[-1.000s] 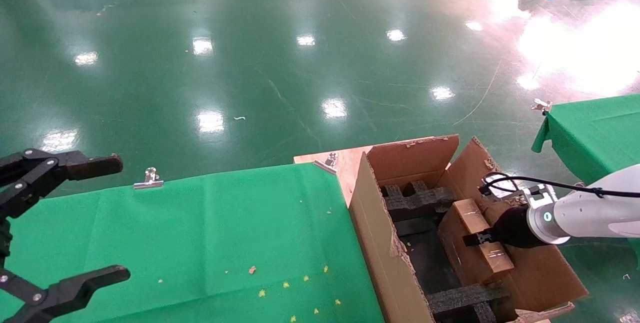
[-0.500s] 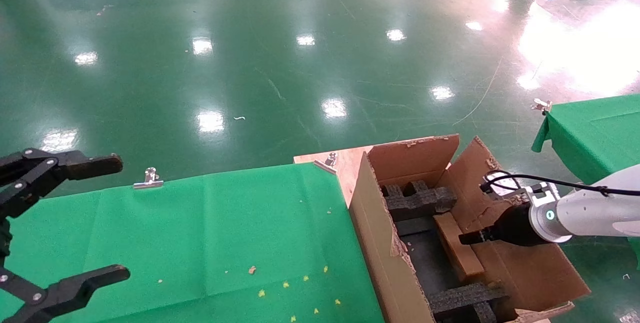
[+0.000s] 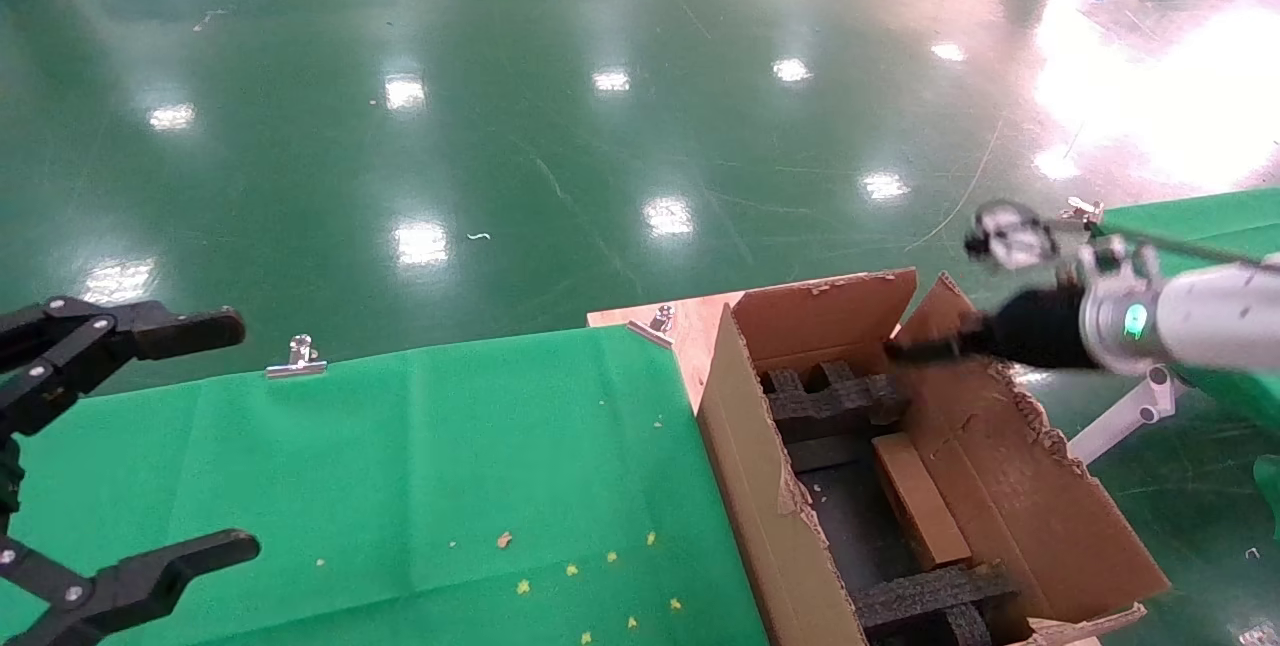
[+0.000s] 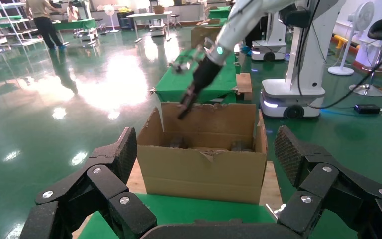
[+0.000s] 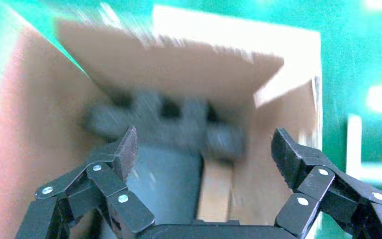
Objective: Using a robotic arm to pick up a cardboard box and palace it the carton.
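1. The carton stands open just beside the right edge of the green-covered table. Its flaps are upright with ragged, torn edges, and its near end is cut off by the bottom of the head view.
2. The robotic arm is the right one. It reaches in above the carton's far right flap, blurred in the head view, and its forearm and gripper show.
3. Black foam blocks sit inside the carton at its far and near ends. The near ones are partly hidden by the carton wall.
4. The cardboard box lies inside the carton, against its right wall, between the foam blocks, with its top face and long left side showing.
5. The right gripper hangs over the carton, fingers spread wide and empty.
6. The left gripper hovers over the table, well apart from the carton, fingers spread and empty.
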Tool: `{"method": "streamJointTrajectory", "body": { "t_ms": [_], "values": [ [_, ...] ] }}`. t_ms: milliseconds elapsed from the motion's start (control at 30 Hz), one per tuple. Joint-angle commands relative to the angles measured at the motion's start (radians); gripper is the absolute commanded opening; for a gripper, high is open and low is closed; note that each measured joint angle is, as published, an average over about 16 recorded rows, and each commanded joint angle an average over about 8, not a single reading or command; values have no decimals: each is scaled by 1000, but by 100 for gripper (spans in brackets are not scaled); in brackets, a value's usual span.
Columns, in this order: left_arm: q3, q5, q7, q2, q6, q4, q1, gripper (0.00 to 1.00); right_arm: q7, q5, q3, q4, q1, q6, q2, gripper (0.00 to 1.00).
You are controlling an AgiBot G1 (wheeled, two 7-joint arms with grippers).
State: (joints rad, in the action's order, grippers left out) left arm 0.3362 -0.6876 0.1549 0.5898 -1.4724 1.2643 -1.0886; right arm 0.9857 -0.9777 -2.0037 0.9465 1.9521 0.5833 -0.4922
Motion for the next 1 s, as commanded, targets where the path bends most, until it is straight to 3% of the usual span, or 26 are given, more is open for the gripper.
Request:
{"method": "streamJointTrajectory", "body": {
  "t_ms": [33,267,533,800,1000],
  "values": [
    [0,0,0,0,0,0,0,100,-5,-11,13,53,48,-10,22,100],
    [0,0,0,0,0,0,0,100,-83,108,109,283,115,26,131,100],
    [0,1,0,0,0,0,0,100,-160,322,198,385,97,142,199,100],
    [0,1,0,0,0,0,0,100,-168,341,216,383,82,159,198,100],
    [0,1,0,0,0,-1,0,100,-215,334,330,380,9,215,174,100]
  ]
}}
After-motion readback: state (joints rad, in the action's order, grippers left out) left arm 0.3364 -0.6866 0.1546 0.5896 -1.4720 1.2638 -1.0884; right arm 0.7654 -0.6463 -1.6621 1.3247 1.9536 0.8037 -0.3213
